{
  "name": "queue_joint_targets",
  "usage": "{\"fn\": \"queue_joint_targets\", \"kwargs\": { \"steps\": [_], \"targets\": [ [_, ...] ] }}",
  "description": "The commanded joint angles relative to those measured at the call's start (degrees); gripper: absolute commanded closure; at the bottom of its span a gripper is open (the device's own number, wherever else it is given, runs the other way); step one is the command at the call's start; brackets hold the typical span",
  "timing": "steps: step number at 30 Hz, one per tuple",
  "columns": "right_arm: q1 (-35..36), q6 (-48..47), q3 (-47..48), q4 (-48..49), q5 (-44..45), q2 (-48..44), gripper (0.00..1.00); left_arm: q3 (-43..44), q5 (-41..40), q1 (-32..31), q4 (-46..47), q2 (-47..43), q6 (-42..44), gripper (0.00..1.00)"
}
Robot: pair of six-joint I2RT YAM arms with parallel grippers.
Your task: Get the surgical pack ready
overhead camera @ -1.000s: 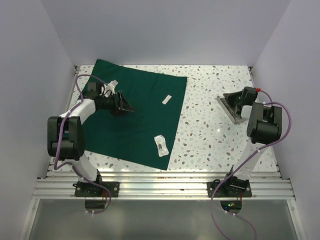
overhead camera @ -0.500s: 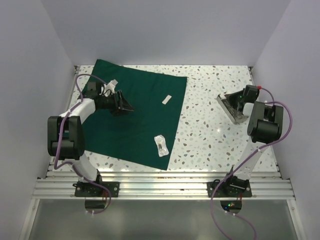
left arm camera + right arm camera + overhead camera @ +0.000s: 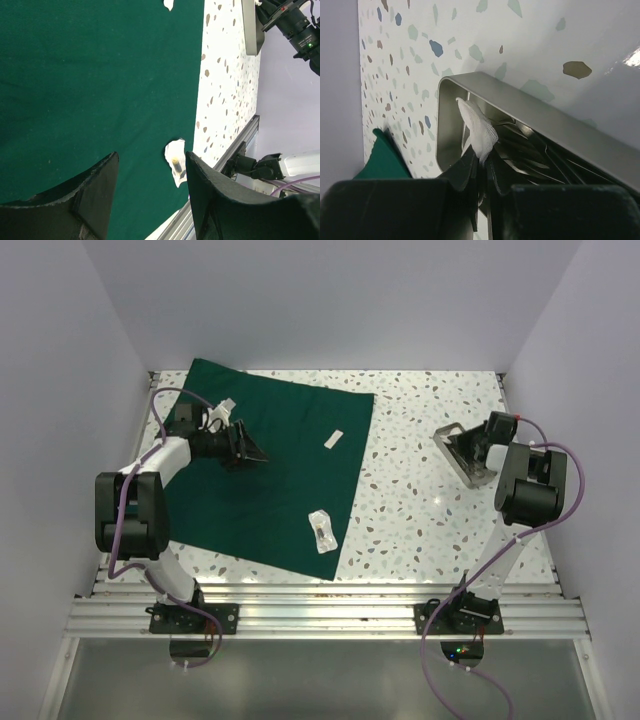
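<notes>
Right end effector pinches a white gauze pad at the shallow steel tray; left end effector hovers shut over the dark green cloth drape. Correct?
No. The left end effector hovers open, not shut, over the dark green cloth drape; the left wrist view shows its fingers spread apart. The rest holds.

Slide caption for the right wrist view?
Right fingers pinch a white gauze pad at the steel tray holding instruments.

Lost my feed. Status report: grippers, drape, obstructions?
Left gripper open above green drape. Right gripper shut on gauze pad at metal tray. Drape spread out; white strip and small packet lie on it.
</notes>
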Motion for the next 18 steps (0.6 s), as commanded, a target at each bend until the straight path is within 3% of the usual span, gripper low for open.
{"fn": "queue_joint_targets", "kwargs": {
  "steps": [1,9,18],
  "targets": [
    [-0.4,-1.4,0.8,-0.7,-0.3,-0.6,0.91,0.1,1.3,0.6,1.8,-1.6,-0.5,0.41],
    [-0.4,-2.6,2.7,-6.4,0.0,-2.8,0.54,-1.0,1.4,0.7,1.6,-3.0,-0.3,0.4],
    [-0.4,-5.8,3.6,-15.1,1.4,-8.2,0.5,-1.8,2.1,0.6,2.1,-3.8,-0.3,0.4]
  ]
}}
